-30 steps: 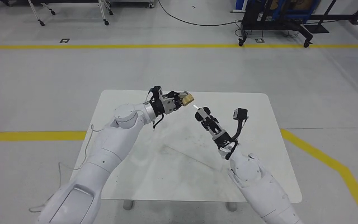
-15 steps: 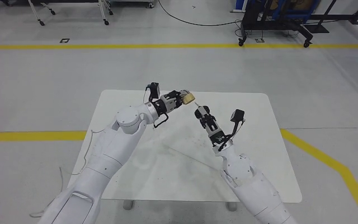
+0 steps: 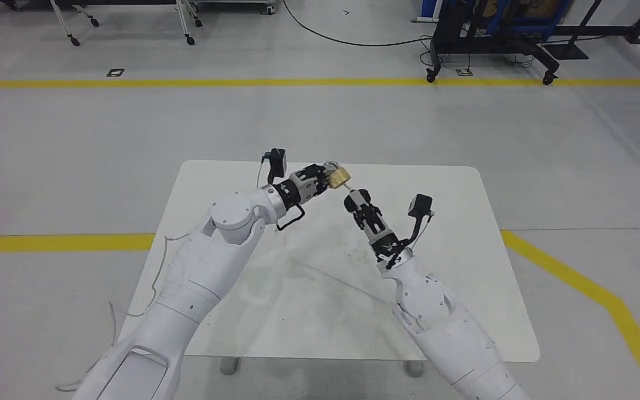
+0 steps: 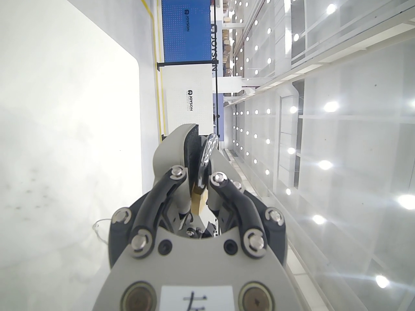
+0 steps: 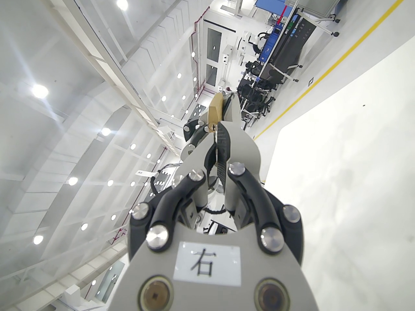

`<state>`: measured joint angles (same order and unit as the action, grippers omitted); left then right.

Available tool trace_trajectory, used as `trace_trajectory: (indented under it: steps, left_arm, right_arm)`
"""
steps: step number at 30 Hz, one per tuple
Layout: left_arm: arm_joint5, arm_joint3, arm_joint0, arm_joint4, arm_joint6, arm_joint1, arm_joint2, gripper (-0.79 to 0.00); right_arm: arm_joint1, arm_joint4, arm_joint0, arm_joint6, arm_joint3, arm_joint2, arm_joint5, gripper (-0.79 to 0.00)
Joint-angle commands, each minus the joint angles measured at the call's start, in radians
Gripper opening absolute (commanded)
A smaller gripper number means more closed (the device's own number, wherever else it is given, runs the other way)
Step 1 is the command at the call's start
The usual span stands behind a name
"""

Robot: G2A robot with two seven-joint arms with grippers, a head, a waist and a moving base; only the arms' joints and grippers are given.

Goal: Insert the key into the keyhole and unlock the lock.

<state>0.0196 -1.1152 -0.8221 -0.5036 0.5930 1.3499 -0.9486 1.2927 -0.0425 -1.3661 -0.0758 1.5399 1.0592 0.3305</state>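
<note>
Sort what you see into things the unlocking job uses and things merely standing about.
In the job: lock, held by the left gripper; key, held by the right gripper, pointing at the lock.
Just about: table; yellow floor line; black wheeled stand; floor cable.

Glossy white, rounded shells cover the left arm point(image 3: 190, 290) and right arm point(image 3: 450, 330). The left gripper point(image 4: 201, 145) and right gripper point(image 5: 214, 137) share grey bodies, curved black linkages point(image 4: 155, 192), silver round-head screws point(image 4: 179, 171), pale fingers point(image 4: 171, 150) with ribbed black pads point(image 5: 223, 143), and white labels point(image 5: 207, 263) bearing one black character.
</note>
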Motion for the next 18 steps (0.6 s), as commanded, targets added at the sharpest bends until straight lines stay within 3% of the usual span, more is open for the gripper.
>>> trace_trajectory:
  steps: [1, 18]
  left_arm:
    - [0.004, 0.001, 0.000, 0.001, 0.004, 0.001, -0.001, -0.785]
    - [0.010, -0.002, -0.004, 0.035, 0.010, 0.010, -0.006, -0.785]
  right_arm:
    - [0.001, 0.003, -0.002, 0.001, 0.001, 0.003, 0.000, -0.785]
    - [0.018, 0.015, -0.003, 0.002, -0.015, 0.012, -0.006, -0.785]
